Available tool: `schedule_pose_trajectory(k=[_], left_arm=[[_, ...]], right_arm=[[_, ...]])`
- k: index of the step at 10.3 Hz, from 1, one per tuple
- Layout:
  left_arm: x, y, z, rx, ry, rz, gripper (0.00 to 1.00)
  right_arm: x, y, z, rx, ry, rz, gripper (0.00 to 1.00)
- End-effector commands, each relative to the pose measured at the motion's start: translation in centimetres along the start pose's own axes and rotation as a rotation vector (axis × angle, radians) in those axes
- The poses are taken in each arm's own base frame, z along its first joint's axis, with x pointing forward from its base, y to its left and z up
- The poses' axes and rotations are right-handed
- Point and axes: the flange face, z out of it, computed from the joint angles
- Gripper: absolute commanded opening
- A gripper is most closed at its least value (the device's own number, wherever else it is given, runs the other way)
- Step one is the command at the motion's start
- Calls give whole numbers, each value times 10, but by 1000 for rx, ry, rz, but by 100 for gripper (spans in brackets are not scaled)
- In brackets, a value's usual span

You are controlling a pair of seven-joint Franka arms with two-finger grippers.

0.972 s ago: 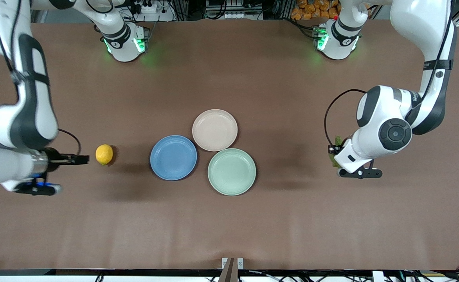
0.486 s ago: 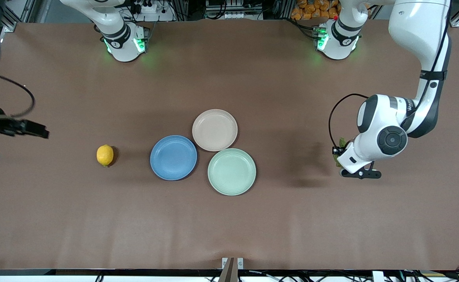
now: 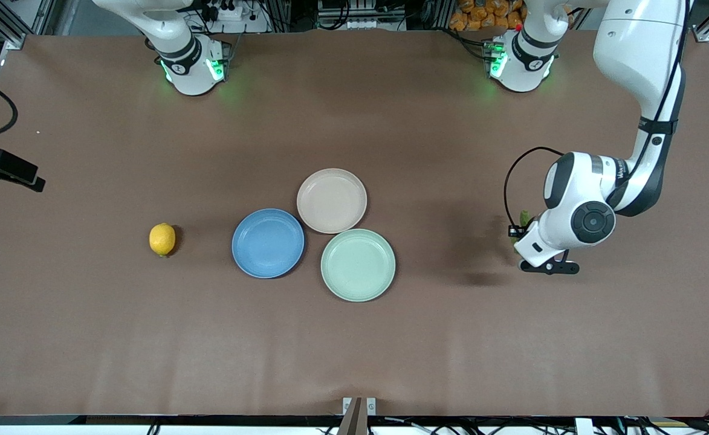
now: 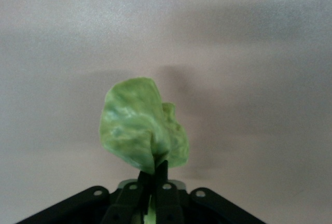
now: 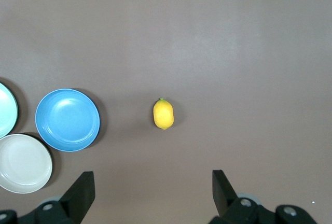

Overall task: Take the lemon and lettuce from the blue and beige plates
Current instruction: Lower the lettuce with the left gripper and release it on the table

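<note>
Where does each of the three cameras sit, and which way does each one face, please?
Front view: high across the table, facing both bases; shows the lemon, three plates, left hand holding lettuce.
Left wrist view: on the left wrist, facing bare table; its fingers pinch the lettuce.
Right wrist view: high, looking down; open hand shows.
Shared: lemon, blue plate.

My counter (image 3: 354,350) is plain matte brown. The lemon (image 3: 162,239) is yellow-orange. Three plates carry no pattern: the blue plate (image 3: 268,243) mid-blue, the beige plate (image 3: 332,200) pale beige, the mint-green plate (image 3: 358,264) pale mint. The lettuce (image 4: 141,128) is mottled light green; my left pincer (image 4: 153,195) is black.
</note>
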Motion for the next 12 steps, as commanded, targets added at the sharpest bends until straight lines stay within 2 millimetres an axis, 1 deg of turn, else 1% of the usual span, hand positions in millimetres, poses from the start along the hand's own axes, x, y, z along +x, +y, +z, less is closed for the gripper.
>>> schedule_pose_trajectory(k=[1,2,3,4,5,6,7,8,9,10,11,12], left_arm=[[0,-2,-30,8,52,6,100],[-1,-6,-46,7,70,1,100],[-3,-8,-71,8,89,-1,100],[-6,-9,-102,19,94,4,100],[-9,-2,-137,30,70,13,100],[-12,-7,-172,35,56,2,100],[-19,-10,-199,32,59,-5,100],[-30,-11,-220,32,83,-6,100],[-39,-7,-234,36,89,0,100],[-49,-13,-250,26,99,-10,100],[-59,-16,-267,21,126,-13,100],[-69,-21,-284,16,153,-19,100]], right_arm=[[-8,0,-2,-12,-1,14,100],[-13,-2,-2,-12,-5,9,100],[-16,-2,0,-11,-7,9,100],[-16,-2,1,-11,-6,9,100],[-16,0,2,-10,-10,12,100],[-16,3,9,-9,-26,17,100],[-17,4,7,-8,-17,18,100],[-21,2,6,-10,-16,14,100],[-29,3,9,-5,9,12,100],[-41,7,15,1,47,12,100],[-45,10,19,1,43,17,100],[-44,10,19,1,46,17,100]])
